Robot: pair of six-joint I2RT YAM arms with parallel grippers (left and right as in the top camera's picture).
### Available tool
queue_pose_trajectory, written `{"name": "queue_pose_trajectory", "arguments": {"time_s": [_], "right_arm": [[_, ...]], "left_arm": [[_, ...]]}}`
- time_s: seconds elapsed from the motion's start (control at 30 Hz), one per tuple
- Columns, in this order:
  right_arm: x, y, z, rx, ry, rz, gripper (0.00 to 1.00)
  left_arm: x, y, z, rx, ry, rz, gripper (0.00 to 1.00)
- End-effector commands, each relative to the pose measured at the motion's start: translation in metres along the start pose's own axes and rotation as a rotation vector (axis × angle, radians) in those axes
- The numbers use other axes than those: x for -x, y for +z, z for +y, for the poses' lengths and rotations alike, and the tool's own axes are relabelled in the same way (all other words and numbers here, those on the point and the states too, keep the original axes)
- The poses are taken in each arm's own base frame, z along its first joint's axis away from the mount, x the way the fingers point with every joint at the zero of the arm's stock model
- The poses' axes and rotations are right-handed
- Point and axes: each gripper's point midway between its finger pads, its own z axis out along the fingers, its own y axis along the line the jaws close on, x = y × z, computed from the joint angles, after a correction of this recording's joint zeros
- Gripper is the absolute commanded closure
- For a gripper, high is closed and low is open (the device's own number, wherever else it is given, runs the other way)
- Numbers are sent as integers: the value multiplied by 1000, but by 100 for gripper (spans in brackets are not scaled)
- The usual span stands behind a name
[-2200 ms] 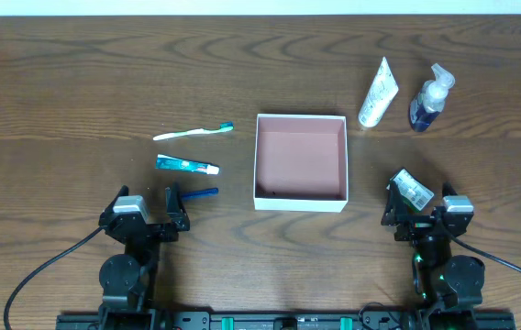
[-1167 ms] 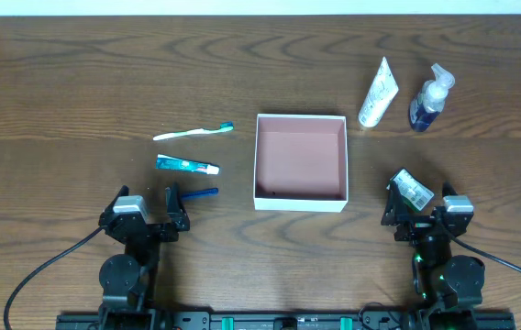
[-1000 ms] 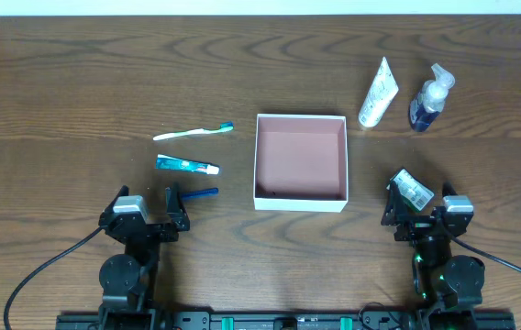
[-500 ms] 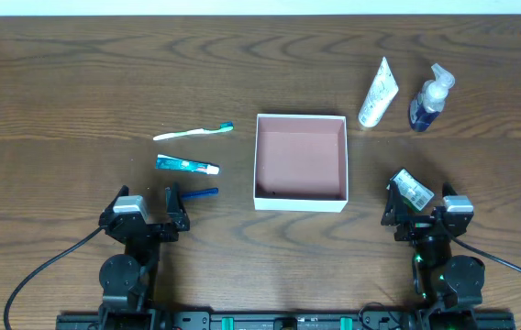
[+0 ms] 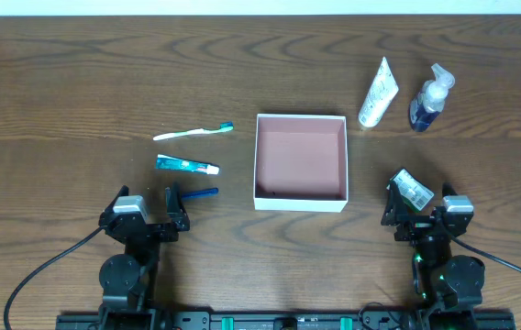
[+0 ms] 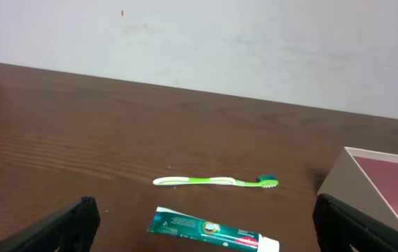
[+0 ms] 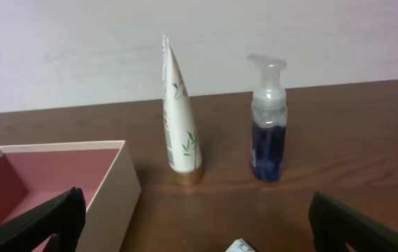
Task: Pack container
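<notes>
The container (image 5: 301, 117), a shallow square white box with a pink inside, sits at the table's middle and holds nothing. It also shows in the left wrist view (image 6: 374, 175) and the right wrist view (image 7: 66, 150). My left gripper (image 5: 147, 213) is open and empty, near the table's front left. A green toothbrush (image 5: 193, 133) and a teal toothpaste tube (image 5: 187, 165) lie ahead of it, and a small blue stick-shaped item (image 5: 204, 192) lies just right of it. My right gripper (image 5: 423, 215) is open at the front right. A small white packet (image 5: 414, 188) lies just ahead of its jaws.
A white tube (image 5: 378, 93) and a blue pump bottle (image 5: 430, 99) are at the back right, beyond the container's right corner. In the right wrist view the tube (image 7: 178, 119) and the bottle (image 7: 267, 126) stand side by side. A pale wall runs behind the table.
</notes>
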Motion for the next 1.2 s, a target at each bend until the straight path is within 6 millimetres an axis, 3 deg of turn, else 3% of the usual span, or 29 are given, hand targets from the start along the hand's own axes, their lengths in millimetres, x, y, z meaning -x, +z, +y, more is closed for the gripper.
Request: {"name": "queue_pose_trajectory", "arguments": {"time_s": [0.0,1.03,1.17], "right_arm": [[-2,0,0,0,-11,3,1],[0,0,-3,-18,-15,-4,1],[11,0,3,16,7,-48,1]], "left_arm": [[-17,1,6,24,19,48,2],[-17,1,6,24,19,48,2],[-17,1,6,24,19,48,2]]}}
